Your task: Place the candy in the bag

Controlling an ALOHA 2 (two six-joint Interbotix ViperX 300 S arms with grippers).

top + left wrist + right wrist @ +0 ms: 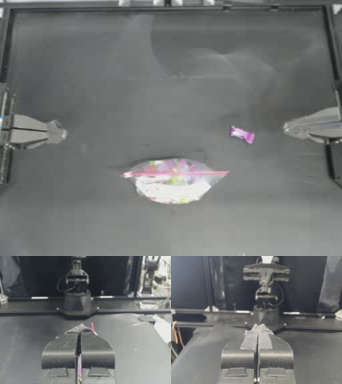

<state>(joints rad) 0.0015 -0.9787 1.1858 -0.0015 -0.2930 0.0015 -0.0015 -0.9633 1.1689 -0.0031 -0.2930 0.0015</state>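
The candy [242,134], a small piece in a shiny purple-pink wrapper, lies on the dark table right of centre. The bag [174,180] lies flat nearer the front edge, clear plastic with a pink-red seal strip across it and coloured sweets and white showing through. My right gripper [288,128] is parked at the right edge, a short way from the candy, jaws shut and empty [258,327]. My left gripper [59,133] sits at the left edge, far from both things, also shut and empty [79,329]. A thin pink sliver [93,327] shows just beyond the left jaws.
A raised frame [167,7] borders the table at the back and sides. Each wrist view shows the opposite arm [77,301] [266,298] drawn back on the far side.
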